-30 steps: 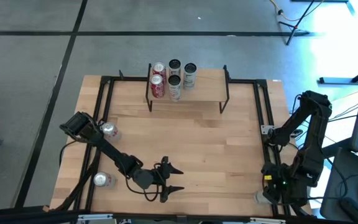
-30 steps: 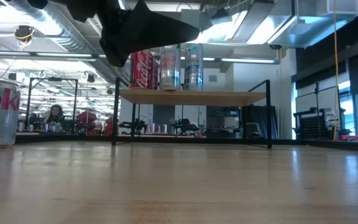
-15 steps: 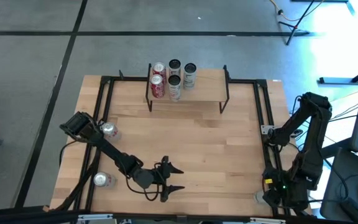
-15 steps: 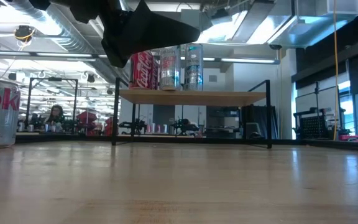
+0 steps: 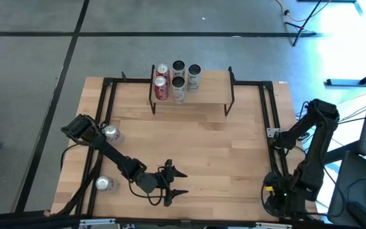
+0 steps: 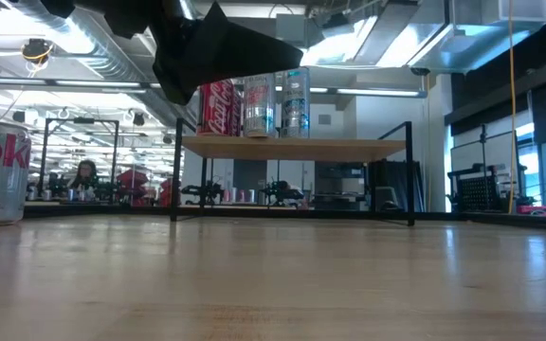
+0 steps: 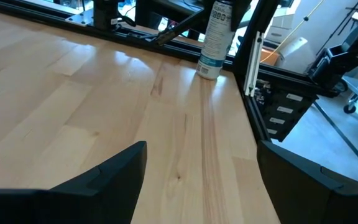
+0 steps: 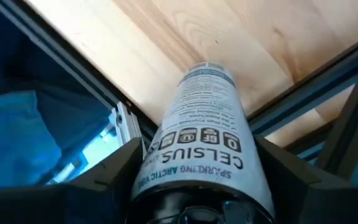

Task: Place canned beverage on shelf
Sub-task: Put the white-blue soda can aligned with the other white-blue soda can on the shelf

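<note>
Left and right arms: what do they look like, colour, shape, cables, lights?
Both are dark six-joint arms. The left gripper has two tapered, pointed black fingers and a thin looping cable. The right arm's wrist shows small green and yellow lights; its gripper has flat black fingers.

Robotics lab: exposed ceiling ducts (image 6: 74, 47), equipment stands (image 6: 482, 189), more rigs behind.

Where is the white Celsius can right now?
The Celsius can sits between the right gripper's fingers at the table's near right corner, beside the black edge rail, far from the shelf.
</note>
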